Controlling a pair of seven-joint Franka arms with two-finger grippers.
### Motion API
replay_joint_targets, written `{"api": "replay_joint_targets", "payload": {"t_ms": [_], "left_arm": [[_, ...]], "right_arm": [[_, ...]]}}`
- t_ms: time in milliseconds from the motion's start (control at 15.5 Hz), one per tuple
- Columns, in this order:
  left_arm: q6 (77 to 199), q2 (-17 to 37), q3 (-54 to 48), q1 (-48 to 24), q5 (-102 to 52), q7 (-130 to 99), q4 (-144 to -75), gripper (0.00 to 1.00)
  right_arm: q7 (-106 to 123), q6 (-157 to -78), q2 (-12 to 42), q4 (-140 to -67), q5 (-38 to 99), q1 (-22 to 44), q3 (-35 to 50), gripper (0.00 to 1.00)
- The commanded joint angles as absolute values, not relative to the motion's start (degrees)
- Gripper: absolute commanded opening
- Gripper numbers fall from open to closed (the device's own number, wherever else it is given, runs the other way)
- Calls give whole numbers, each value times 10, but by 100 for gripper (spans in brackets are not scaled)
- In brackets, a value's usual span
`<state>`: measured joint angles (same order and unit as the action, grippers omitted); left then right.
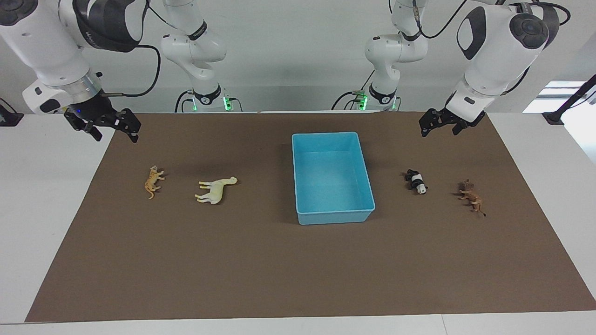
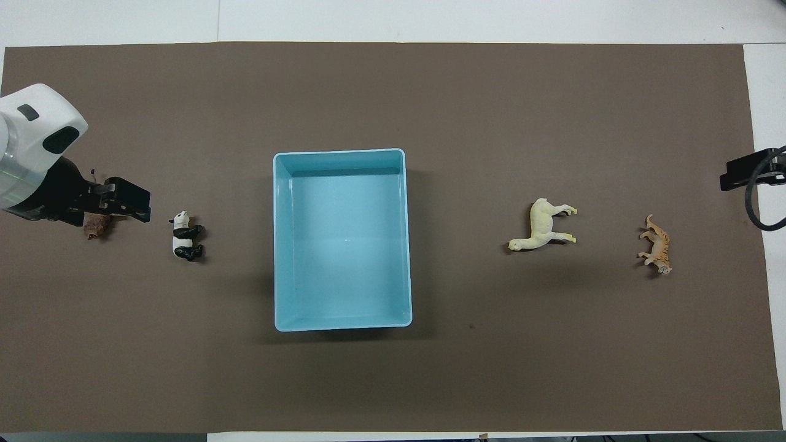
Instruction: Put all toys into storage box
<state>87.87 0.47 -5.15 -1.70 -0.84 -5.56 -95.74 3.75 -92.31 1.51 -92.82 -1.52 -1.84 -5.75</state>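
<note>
The left gripper (image 1: 440,124) hangs in the air over the brown mat midway between the robots' edge and the opposite edge, at the left arm's end of the desk; its black fingers (image 1: 426,128) stand apart with nothing between them. In the overhead view this gripper (image 2: 126,205) covers most of the brown plastic lion figurine (image 2: 95,226), though the facing view shows it well above the mat. The right gripper (image 1: 109,124) hangs by the middle of the mat's edge at the right arm's end, its dark fingers (image 1: 132,125) likewise spread and empty. In the overhead view only a black part of it, probably the fingertips, shows at the frame's edge.

The rectangular light-blue plastic storage box (image 1: 334,216) sits mid-desk, smooth and glossy, with low walls, rounded corners and a thin rim; its floor is bare, holding no toy. In the overhead view the box (image 2: 279,245) lies between the two pairs of figurines.

Toward the left arm's end, the black-and-white plastic panda figurine (image 1: 416,181) lies on its side near the box, and the lion (image 1: 471,196) lies on the mat closer to that end. Toward the right arm's end, the pale cream long-necked llama figurine (image 1: 215,190) lies flat, and the orange-tan striped tiger figurine (image 1: 152,181) lies flat closer to the mat's edge. The matte brown mat (image 1: 298,270) covers the white desk (image 1: 42,195).
</note>
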Motion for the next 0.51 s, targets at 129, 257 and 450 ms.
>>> {"api": "replay_joint_targets", "payload": {"t_ms": [129,257,450], "left_arm": [[885,-8,-50,-17,-5,-55,-969,100],[885,-8,-50,-17,-5,-55,-969,100],[885,-8,-50,-17,-5,-55,-969,100]], "right_arm": [[26,-932,0,-942,-16,-20,-58,100],[1,-928,-2,-942,-15,-20,-57,100],[1,-928,-4,-947,-17,-12,-57,100]]}}
